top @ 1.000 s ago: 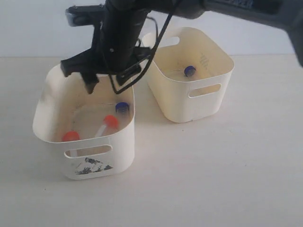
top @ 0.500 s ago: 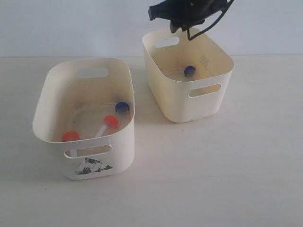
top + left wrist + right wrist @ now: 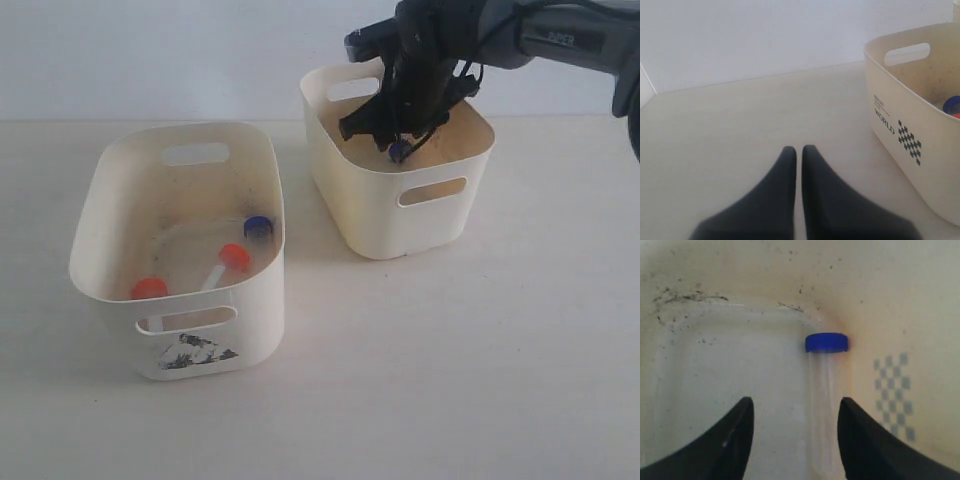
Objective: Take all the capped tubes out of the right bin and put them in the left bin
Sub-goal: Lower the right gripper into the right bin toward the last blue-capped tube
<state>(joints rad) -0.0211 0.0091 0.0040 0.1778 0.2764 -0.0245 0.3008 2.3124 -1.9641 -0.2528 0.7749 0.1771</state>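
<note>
Right claw point(image 3: 795, 402) in the small bin point(image 3: 440, 215), jaws apart, holding nothing.
Blue-capped tube point(image 3: 826, 390) lies between them, nearer one jaw; big bin point(image 3: 260, 330) at 8 o'clock.

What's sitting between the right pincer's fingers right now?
The blue-capped tube, lying on the floor of the right bin, close beside one finger of the open right pincer. The right wrist view shows it.

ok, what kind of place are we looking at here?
Probably a robot test bench: bare pale tabletop, blank white wall, capped tubes in a larger cream bin, and a black robot hand inside the smaller bin.
</note>
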